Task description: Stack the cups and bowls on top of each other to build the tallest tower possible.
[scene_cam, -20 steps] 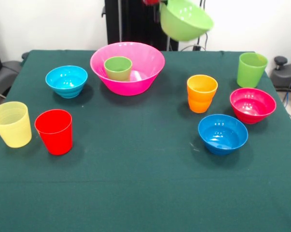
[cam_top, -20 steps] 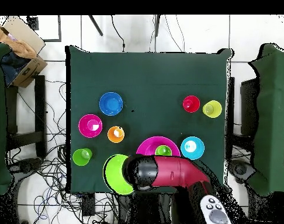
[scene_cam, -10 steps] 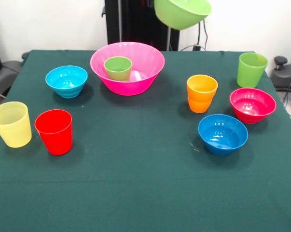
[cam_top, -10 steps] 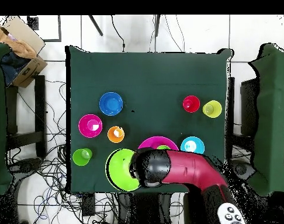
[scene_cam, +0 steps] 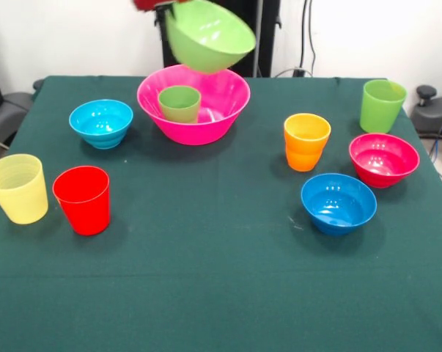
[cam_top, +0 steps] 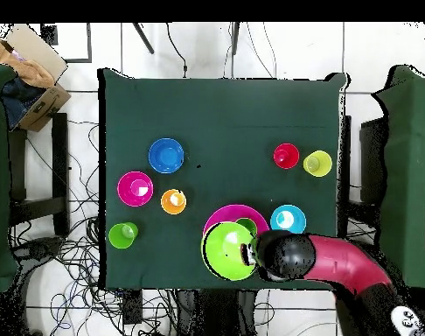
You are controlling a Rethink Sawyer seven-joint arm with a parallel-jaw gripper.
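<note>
My gripper (scene_cam: 174, 9) is shut on the rim of the medium lime green bowl (scene_cam: 210, 37) and holds it tilted in the air, just above the large pink bowl (scene_cam: 221, 121). The small green cup (scene_cam: 179, 103) stands inside the pink bowl. In the overhead view the lime bowl (cam_top: 226, 251) overlaps the pink bowl (cam_top: 229, 213), with the gripper (cam_top: 248, 254) at its rim. The red cup (scene_cam: 82, 199) and pale yellow cup (scene_cam: 17, 188) stand at the left. The orange cup (scene_cam: 306, 141) and taller lime cup (scene_cam: 382, 105) stand at the right.
A light blue bowl (scene_cam: 101, 123) sits left of the pink bowl. A magenta bowl (scene_cam: 383, 159) and a darker blue bowl (scene_cam: 339, 202) sit at the right. Chairs, cables and a cardboard box (cam_top: 28, 66) surround the table.
The gripper has carried the lime green bowl leftward in the front view, from beyond the pink bowl's right side to just above it, and a little lower.
</note>
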